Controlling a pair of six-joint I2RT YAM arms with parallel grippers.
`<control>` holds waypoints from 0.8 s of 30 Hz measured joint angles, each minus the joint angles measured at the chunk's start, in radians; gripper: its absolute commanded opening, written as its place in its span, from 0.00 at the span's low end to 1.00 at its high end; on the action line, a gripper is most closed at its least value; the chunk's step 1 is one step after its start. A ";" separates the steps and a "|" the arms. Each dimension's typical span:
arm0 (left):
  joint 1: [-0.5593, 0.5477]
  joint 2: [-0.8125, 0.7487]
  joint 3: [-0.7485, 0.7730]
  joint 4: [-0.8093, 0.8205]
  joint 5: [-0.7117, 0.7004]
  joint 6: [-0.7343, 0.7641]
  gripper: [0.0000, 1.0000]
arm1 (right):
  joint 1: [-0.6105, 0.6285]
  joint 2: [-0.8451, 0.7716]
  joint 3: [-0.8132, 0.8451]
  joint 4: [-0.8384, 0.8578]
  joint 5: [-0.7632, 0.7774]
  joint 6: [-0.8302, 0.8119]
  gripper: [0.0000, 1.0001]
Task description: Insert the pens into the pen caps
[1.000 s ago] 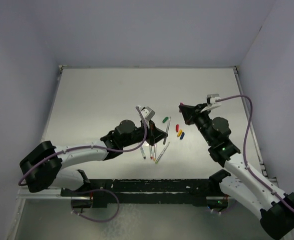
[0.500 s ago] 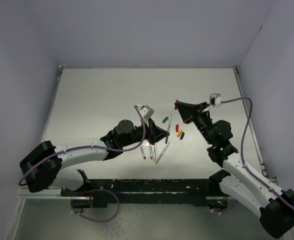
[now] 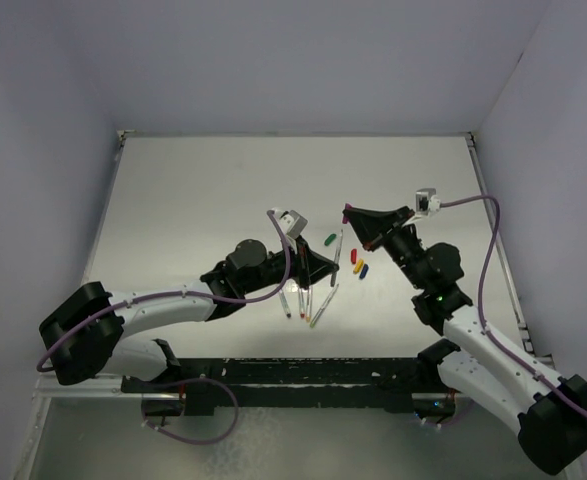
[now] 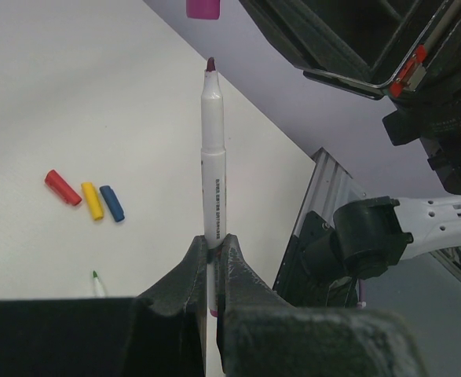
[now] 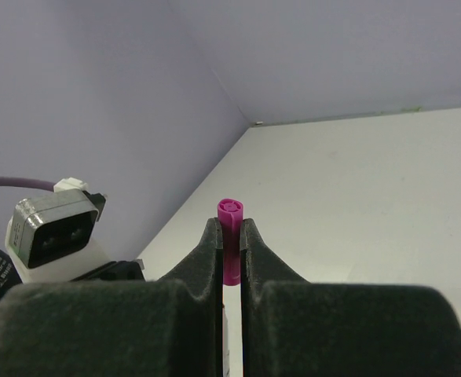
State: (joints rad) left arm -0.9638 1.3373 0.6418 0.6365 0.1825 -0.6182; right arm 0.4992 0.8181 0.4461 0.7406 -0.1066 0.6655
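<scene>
The pen (image 4: 213, 157) is a light, stiff plastic stick with a smooth barrel, so we judge it would tilt or slide in a loose pinch. The left gripper (image 4: 213, 245) is clamped low on the barrel, which seems the right place, since it leaves the purple tip free and pointing up. That tip is probably the one soft, easily crushed part.

The purple cap (image 5: 230, 214) is smaller and likely just as slick. The right gripper (image 5: 230, 228) pinches it across its sides, and the end that pokes past the fingers looks like the open mouth. In the left wrist view the cap hangs just above the pen tip, a little to the left and not touching, so we think the two must line up before any push.

The red cap (image 4: 63, 188), yellow cap (image 4: 93, 200) and blue cap (image 4: 111, 203) lie side by side on the table (image 3: 223, 190). The green cap (image 3: 331, 239) sits near them, and the other pens (image 3: 320, 306) lie beside the left gripper.

Against a second ago, the right gripper has swung left — closer to the held pen. The left arm has kept its place, and the loose caps and pens have not moved.
</scene>
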 measured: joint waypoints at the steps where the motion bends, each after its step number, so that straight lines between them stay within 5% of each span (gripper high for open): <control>1: 0.000 0.000 0.000 0.001 0.000 0.000 0.00 | 0.000 0.000 -0.003 0.005 -0.002 0.004 0.00; 24: 0.000 0.029 0.000 0.015 0.000 -0.018 0.00 | 0.000 -0.023 -0.031 0.021 -0.020 0.031 0.00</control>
State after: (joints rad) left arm -0.9638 1.3666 0.6418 0.6514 0.1822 -0.6357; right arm 0.4992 0.7956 0.4156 0.7612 -0.1265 0.6968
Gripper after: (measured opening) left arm 0.039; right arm 0.037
